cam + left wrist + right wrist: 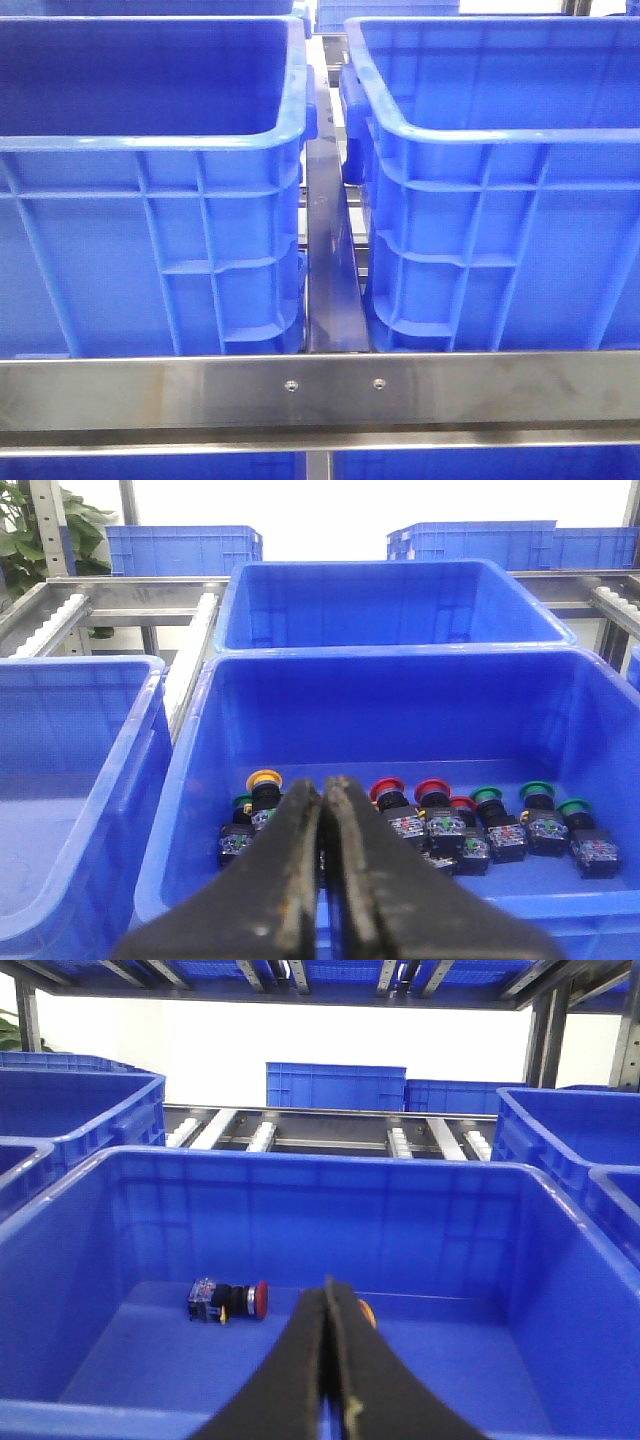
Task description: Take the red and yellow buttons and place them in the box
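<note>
- No brand, label or writing legible anywhere; small print on button bodies too blurred to read.
- Front view: two blue crates, left crate & right crate, apart, w/ dark rail in the narrow gap between. Steel bar runs across below both. No arms or buttons seen here.
- Left wrist view: left gripper w/ jaws pressed together, nothing between them, above near rim of supply crate. On its floor a row of buttons: yellow button at one end, green-capped one beside it, then red buttons, more green caps past them. Floor beyond the row bare, walls high.
- Right wrist view: right gripper jaws also together, empty, over near rim of box. Inside: one red button in box lying on its side; orange-yellow piece partly hidden behind fingertips. Rest of the floor open.
</note>
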